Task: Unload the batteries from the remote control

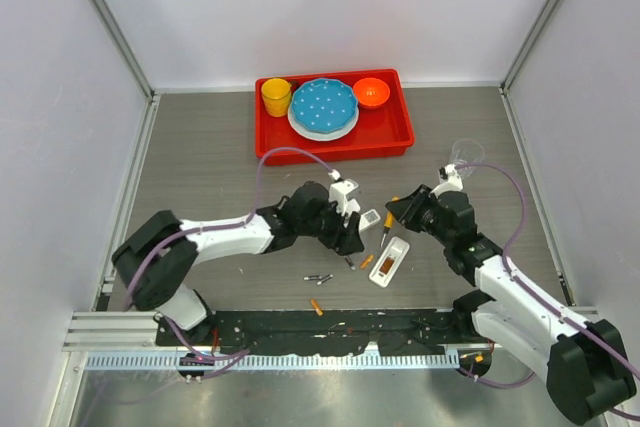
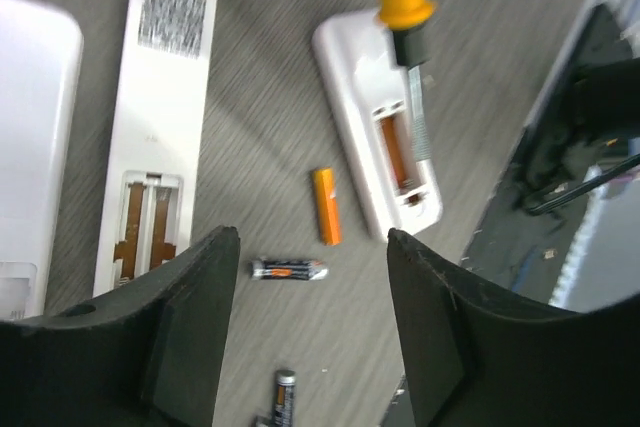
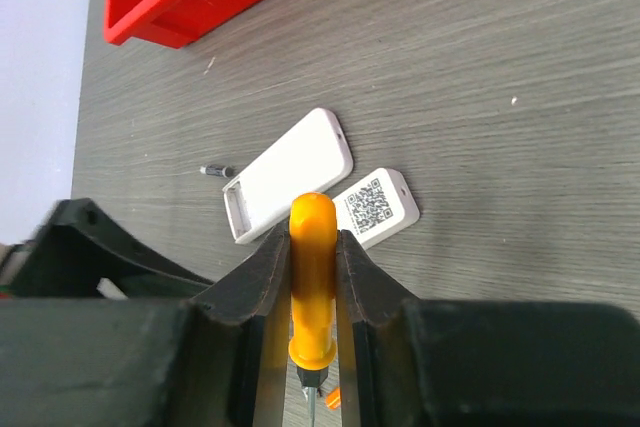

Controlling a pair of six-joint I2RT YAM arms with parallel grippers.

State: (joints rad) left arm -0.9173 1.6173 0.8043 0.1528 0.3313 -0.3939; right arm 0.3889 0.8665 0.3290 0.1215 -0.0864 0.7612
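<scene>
Lower centre of the top view, the batteries (image 1: 318,278) are lying loose on the table (image 1: 200,167), just left of the open white remote (image 1: 390,260). Over them the left gripper (image 2: 312,317) is hovering with jaws spread wide, holding nothing. In its wrist view an orange battery (image 2: 326,207) and a dark-silver battery (image 2: 289,269) are lying between the fingers. At right, the right gripper (image 3: 313,277) is clamping the orange screwdriver (image 3: 313,217), its blade pointing down short of the remote's battery bay. At upper centre a red tray (image 1: 400,132) is sitting.
</scene>
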